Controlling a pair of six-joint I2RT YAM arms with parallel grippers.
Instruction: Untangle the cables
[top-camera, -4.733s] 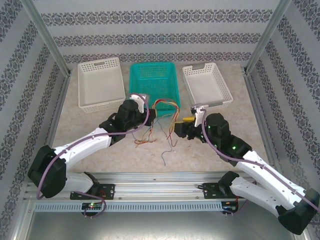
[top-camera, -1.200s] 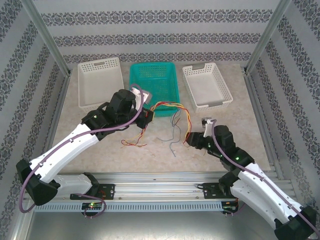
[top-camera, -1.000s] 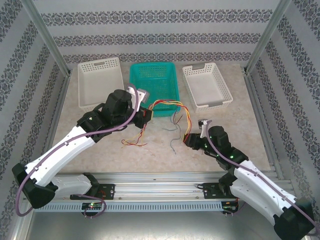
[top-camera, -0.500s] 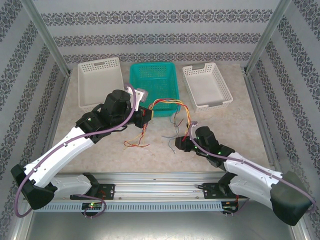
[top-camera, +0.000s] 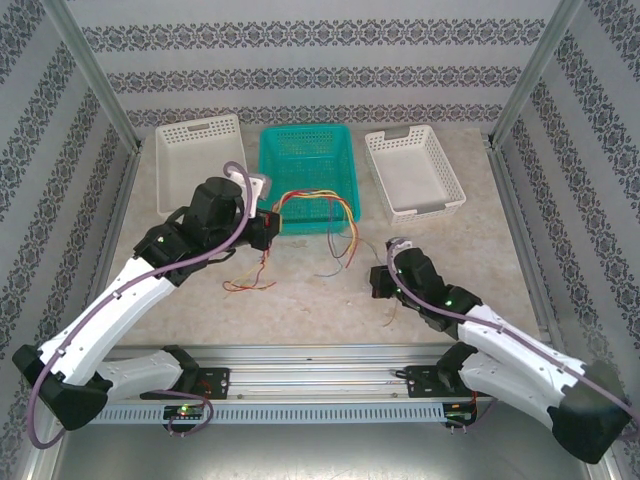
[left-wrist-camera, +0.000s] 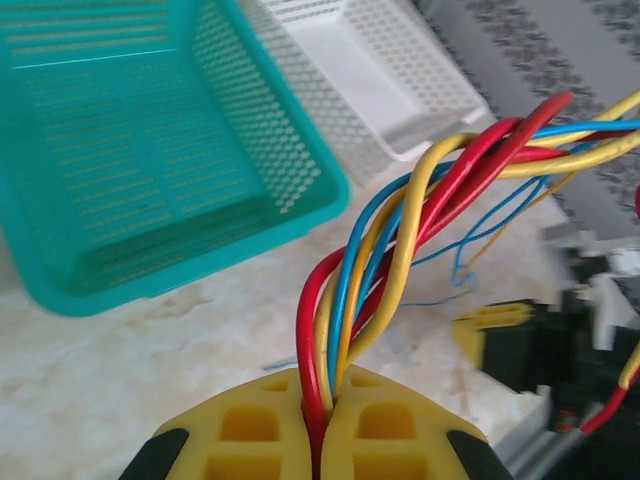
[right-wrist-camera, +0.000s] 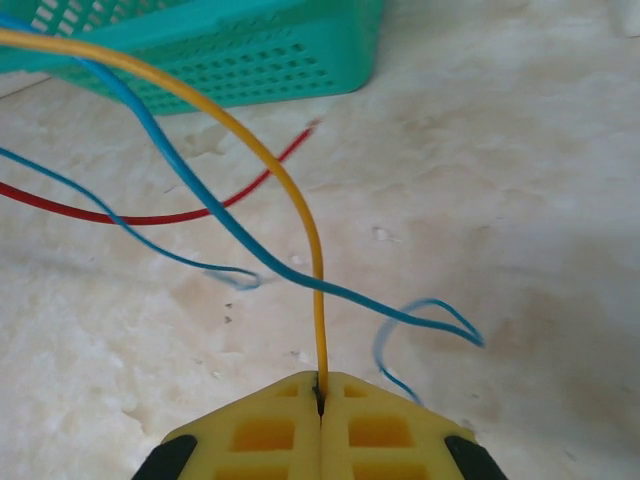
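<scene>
Left claw is clenched on the cables. In its wrist view, a twisted bundle of red, yellow and blue strands rises out of the seam between the two yellow fingers, which are pressed together around it. From above, this claw hangs over the worktop just in front of the teal basket. The bundle arcs from it to the right along the basket's near wall, then fans down towards the right arm. A loose tail of red and orange ends lies on the worktop below the left claw.

The right claw is clenched too, grasping a single yellow-orange strand. That strand comes up out of the seam between its fingers, bends to the left and runs off towards the teal basket. A blue strand crosses it and ends in a small loop on the worktop at the right. A red strand lies on the marble nearer the basket. From above, this claw sits low over the worktop, right of centre and nearer the baskets than the arm bases.

One white basket stands to the left of the teal one and another white basket to its right.
</scene>
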